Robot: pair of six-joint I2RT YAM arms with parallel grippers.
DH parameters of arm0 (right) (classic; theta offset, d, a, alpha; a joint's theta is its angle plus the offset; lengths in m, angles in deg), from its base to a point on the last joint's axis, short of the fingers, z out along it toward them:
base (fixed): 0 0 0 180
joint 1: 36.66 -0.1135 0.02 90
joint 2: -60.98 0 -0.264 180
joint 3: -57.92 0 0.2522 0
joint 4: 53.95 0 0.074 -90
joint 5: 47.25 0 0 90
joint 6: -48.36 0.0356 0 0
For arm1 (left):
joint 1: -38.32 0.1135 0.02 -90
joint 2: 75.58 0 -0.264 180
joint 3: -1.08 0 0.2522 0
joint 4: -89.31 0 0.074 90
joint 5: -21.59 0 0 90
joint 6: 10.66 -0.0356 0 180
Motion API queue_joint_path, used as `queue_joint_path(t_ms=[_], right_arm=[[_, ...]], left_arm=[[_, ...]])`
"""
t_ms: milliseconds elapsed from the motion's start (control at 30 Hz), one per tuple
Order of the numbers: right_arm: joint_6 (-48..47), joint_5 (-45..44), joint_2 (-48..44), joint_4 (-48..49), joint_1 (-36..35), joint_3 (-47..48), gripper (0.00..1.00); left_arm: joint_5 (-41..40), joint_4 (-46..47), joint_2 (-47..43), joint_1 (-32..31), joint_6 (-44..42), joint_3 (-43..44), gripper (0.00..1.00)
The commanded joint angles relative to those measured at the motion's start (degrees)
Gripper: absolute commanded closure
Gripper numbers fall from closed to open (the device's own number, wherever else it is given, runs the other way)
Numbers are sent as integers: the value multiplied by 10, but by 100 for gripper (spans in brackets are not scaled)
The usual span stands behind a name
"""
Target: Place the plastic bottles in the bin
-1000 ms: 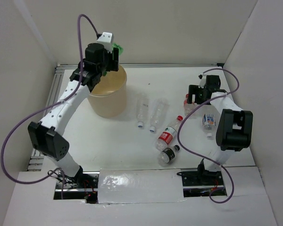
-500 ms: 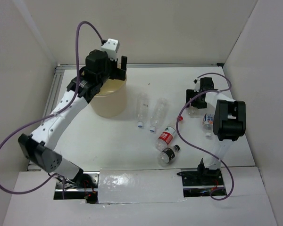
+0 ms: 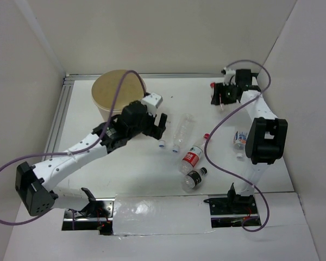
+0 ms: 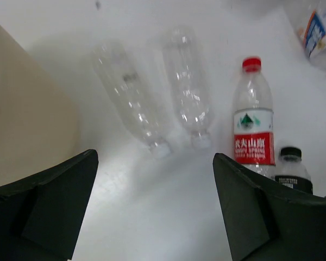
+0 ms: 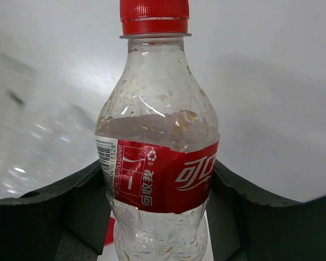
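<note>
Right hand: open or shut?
Shut: the right hand grips the red-capped bottle, fingers against both sides of its label.

We take this for a robotics lab, with a closed test cell built round a white table (image 3: 130, 163). Plain white panels (image 3: 168, 38) stand along the table's far, left and right sides. A bare metal rail (image 3: 58, 117) runs down the table's left edge. A left arm (image 3: 76, 155) and a right arm (image 3: 263, 141) are bolted at the table's near edge, and loose purple cables (image 3: 116, 100) loop from them over the table.
</note>
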Motion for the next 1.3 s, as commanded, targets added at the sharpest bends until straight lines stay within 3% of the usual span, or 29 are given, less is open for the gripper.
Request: queue_joint_path(t_ms=[0,300,500,600,700,767,800,867,933,1100,1267], right_arm=[[-33,119,-60,-4,-59,121,80],[13,248,50,170,-247,343,79],[43,269,197,168,-329,543,73],[60,258,236,178,-354,559,58],[79,258,260,207,-366,559,50],[112,258,266,225,-366,569,25],[121,264,275,231,-372,575,18],[121,264,275,231,-372,588,4],[116,259,248,217,-372,588,0],[110,204,176,185,-316,548,0],[104,195,73,141,-199,398,22]], left_arm=[[4,40,5,-14,71,-79,0],[23,114,5,-41,155,-266,2],[-6,120,5,-96,185,-296,3],[-17,120,5,-115,185,-296,3],[-32,120,19,-120,185,-274,3],[-48,120,27,-120,174,-263,2],[-59,115,34,-120,174,-254,2],[-75,115,42,-120,168,-239,2],[-93,115,58,-120,161,-226,2],[-122,127,116,-104,125,-158,2],[-165,127,196,-76,109,-92,2]])
